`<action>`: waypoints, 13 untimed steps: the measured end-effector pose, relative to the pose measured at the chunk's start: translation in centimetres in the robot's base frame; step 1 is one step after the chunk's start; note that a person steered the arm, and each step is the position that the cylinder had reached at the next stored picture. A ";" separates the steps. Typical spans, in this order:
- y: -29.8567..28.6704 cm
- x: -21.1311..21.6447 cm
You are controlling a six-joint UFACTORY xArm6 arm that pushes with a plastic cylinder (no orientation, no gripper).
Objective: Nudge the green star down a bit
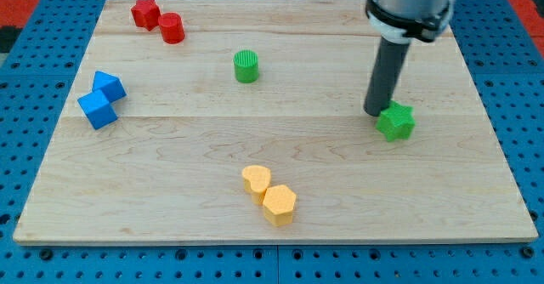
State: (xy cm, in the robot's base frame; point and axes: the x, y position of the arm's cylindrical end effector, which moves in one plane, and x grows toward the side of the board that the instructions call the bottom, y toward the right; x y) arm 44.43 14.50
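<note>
Contact looks made or nearly so: my tip [376,111] sits at the upper-left edge of the green star [396,122], touching it or just beside it. Being a bare rod, it grips nothing. With the green cylinder [246,66] as landmark, the star lies well to its right and lower. I judge the downward nudge itself mostly left to do, and my off-centre contact could send the star sideways

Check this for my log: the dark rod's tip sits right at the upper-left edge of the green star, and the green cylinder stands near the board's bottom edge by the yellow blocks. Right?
Not quite. The camera view shows the green cylinder in the wooden board's upper half, well above the yellow blocks. The rest holds: my tip sits at the green star's upper-left edge.
</note>
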 end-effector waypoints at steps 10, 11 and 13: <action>1.7 0.3; 1.7 0.1; 3.3 -4.0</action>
State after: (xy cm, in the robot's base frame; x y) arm 40.41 17.77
